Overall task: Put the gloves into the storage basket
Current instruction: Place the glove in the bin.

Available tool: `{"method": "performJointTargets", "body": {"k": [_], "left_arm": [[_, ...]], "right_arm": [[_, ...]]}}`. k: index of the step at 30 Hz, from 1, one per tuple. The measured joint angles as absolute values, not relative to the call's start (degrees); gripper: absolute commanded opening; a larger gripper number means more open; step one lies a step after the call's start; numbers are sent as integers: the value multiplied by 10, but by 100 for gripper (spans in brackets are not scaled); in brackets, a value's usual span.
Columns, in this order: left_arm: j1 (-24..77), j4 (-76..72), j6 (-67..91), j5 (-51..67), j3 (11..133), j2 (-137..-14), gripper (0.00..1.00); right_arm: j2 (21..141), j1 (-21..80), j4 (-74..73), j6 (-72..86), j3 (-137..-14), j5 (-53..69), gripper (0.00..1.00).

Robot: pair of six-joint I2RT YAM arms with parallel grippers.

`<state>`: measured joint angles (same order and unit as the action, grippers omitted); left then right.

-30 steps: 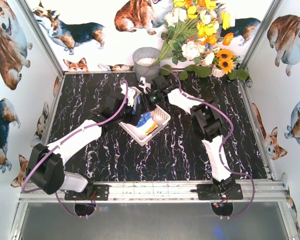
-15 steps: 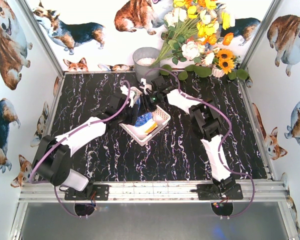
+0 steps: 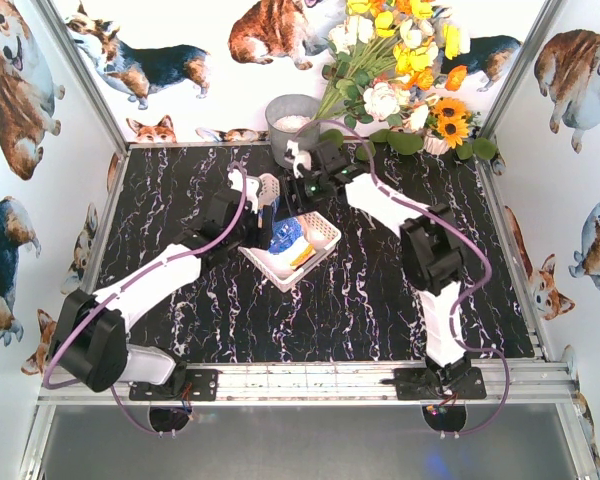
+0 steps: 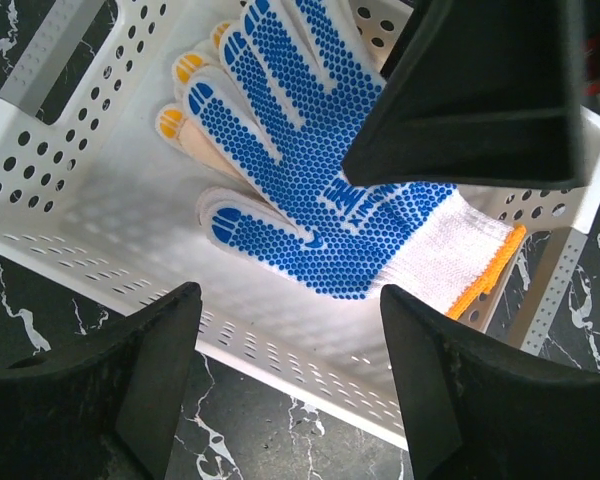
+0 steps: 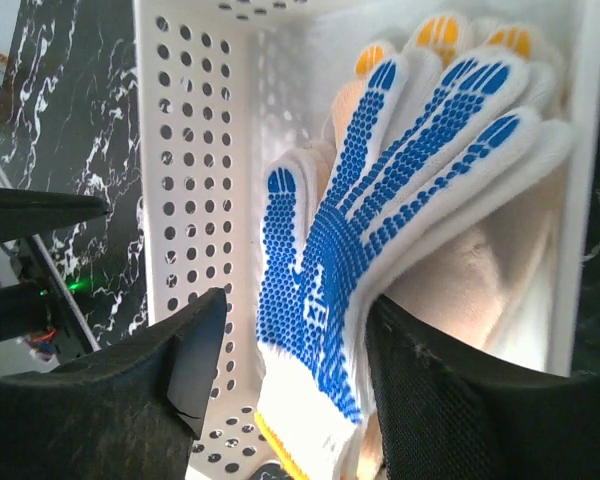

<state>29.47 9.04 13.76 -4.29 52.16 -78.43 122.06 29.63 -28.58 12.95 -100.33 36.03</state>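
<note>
"Left claw (image 4: 290, 310) first: how does it stand?"

"Spread wide with nothing between its fingers, hanging over one long wall of the storage basket (image 4: 70, 170). The right claw (image 5: 295, 310) is the same: parted, gripping nothing, above the basket from the opposite side."

"And the gloves?"

"A blue-dotted glove (image 4: 310, 190) lies dots up on top inside the basket, its orange-trimmed cuff near one end wall. Under it lie cream gloves (image 5: 470, 260) with orange fingertips. The basket sits on the black marbled surface (image 3: 380, 290), with a grey bucket (image 3: 292, 125) behind it by the back wall."
</note>
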Motion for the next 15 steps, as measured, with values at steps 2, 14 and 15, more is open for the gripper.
{"method": "performJointTargets", "body": {"k": [2,14,15], "left_arm": [[295,87,141,-42,516,-776,68],[294,66,190,-10,533,-841,52],[294,65,194,-3,539,-852,50]], "right_arm": [[1192,296,-285,124,-995,338,60],[1042,303,-281,164,-841,233,37],[1039,305,-281,170,-827,228,35]]}}
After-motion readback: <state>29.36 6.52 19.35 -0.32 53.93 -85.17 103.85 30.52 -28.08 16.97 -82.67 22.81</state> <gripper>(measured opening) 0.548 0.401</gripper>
